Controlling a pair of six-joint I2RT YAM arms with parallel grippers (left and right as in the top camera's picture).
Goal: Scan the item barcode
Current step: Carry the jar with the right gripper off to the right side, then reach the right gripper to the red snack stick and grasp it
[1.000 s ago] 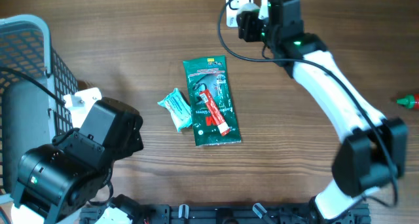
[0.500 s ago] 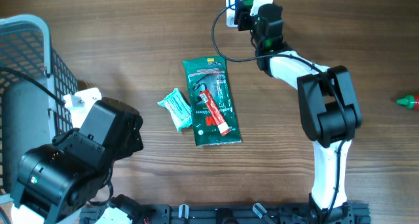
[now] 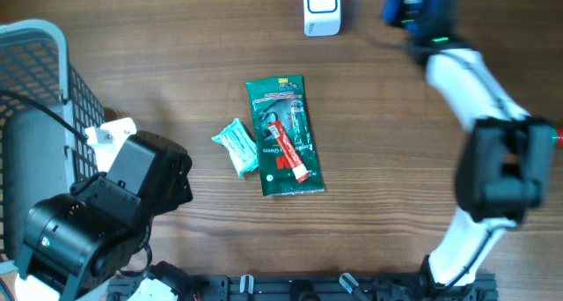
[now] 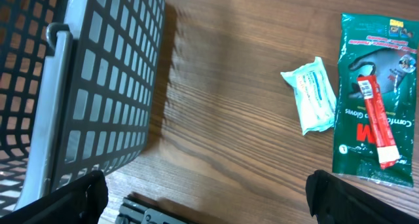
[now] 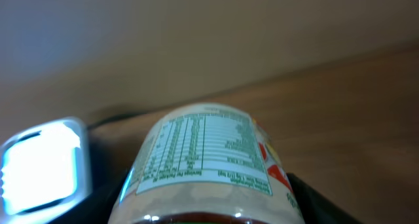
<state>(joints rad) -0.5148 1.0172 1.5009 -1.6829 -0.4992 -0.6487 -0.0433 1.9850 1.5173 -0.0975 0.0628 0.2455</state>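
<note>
A bottle [image 5: 206,155] with a nutrition-facts label fills the right wrist view, its label facing the camera. My right gripper [image 5: 209,207] is shut on it, one dark finger on each side. The white scanner [image 3: 321,8] stands at the table's far edge; in the right wrist view the scanner [image 5: 42,162] glows at the left of the bottle. Overhead, my right gripper [image 3: 412,5] is blurred, to the right of the scanner. My left gripper [image 4: 209,201] stands open over bare wood near the front edge, with nothing between its fingers.
A green glove package [image 3: 284,135] and a small teal packet [image 3: 237,146] lie mid-table. A grey mesh basket [image 3: 40,46] stands at the left, close to my left arm [image 3: 106,213]. A green-capped bottle [image 3: 547,135] lies at the right edge.
My right arm has swung to the right, carrying the bottle away from in front of the scanner. The left arm has not moved.
</note>
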